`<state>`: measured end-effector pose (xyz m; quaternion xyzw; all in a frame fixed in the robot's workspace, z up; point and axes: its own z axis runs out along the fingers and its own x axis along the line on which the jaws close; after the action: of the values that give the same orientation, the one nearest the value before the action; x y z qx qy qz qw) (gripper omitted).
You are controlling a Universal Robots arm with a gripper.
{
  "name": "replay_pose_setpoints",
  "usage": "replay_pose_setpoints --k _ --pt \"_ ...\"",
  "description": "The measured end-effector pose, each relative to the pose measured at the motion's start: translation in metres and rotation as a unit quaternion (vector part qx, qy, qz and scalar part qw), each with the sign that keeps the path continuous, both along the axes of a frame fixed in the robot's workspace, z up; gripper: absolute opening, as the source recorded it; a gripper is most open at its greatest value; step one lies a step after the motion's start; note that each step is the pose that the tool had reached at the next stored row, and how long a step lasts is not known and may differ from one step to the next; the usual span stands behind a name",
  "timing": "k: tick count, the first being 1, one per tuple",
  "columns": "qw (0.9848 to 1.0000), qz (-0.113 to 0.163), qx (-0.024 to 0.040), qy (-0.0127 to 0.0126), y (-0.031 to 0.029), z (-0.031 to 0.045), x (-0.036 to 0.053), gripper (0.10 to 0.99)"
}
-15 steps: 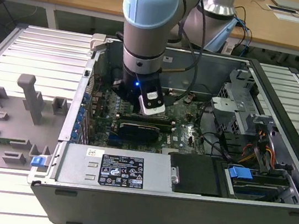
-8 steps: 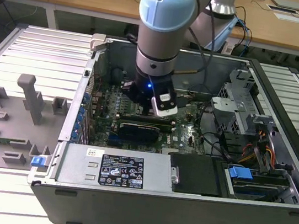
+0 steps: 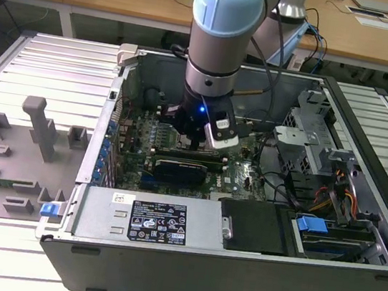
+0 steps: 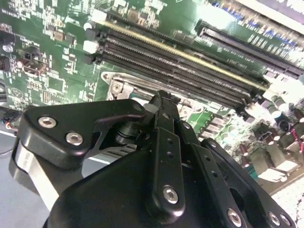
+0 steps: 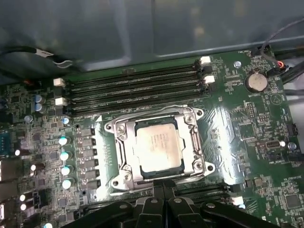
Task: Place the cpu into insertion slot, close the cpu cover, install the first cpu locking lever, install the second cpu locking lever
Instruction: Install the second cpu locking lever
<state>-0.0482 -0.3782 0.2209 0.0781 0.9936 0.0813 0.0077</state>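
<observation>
Found the gripper point(image 3: 194, 142) deep in the computer case point(image 3: 96, 175), at nine o'clock from the drive cage point(image 3: 305, 128) in the exterior view. Pinched narrow, holding nothing visible, tips right at the edge of the insertion slot point(image 5: 115, 182) in the first wrist view. Seated flat inside: the cpu point(image 5: 158, 147), framed by the cpu cover point(image 5: 127, 148). Likely risks: slipping off the thin wire lever point(image 5: 142, 112), letting it spring loose, or scraping the motherboard point(image 5: 247, 123) through off-centre pressure.
</observation>
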Motion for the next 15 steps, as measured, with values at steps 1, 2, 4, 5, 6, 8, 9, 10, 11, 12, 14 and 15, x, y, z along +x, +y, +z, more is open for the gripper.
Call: replay_pose_setpoints --k 1,2,4,5,6,8,9,10,11,12,14,15 --pt "1.0000 0.000 -0.0005 0.0000 0.0040 0.0000 0.0000 0.106" --pt "1.0000 0.000 -0.0005 -0.0001 0.0067 0.0000 0.0000 0.106" --pt "1.0000 0.000 -0.0004 -0.0005 0.0111 0.0000 0.0001 0.106" --pt "1.0000 0.001 -0.0002 -0.0013 0.0136 0.0000 0.0003 0.106" --pt "1.0000 0.003 -0.0001 -0.0026 0.0151 0.0000 0.0003 0.106" --pt "0.9999 0.010 -0.0001 -0.0106 0.0185 -0.0003 0.0003 0.106" --pt "0.9998 0.013 -0.0001 -0.0130 0.0191 -0.0004 0.0003 0.106" --pt "0.9997 0.018 -0.0001 -0.0152 0.0198 -0.0005 0.0003 0.106" --pt "0.9995 0.025 -0.0001 -0.0161 0.0208 -0.0005 0.0004 0.106" --pt "0.9994 0.031 0.0001 -0.0161 0.0214 -0.0005 0.0004 0.106" --pt "0.9988 0.047 0.0001 -0.0161 0.0239 -0.0005 0.0003 0.106" --pt "0.9987 0.048 -0.0011 -0.0163 0.0246 0.0009 0.0001 0.106"
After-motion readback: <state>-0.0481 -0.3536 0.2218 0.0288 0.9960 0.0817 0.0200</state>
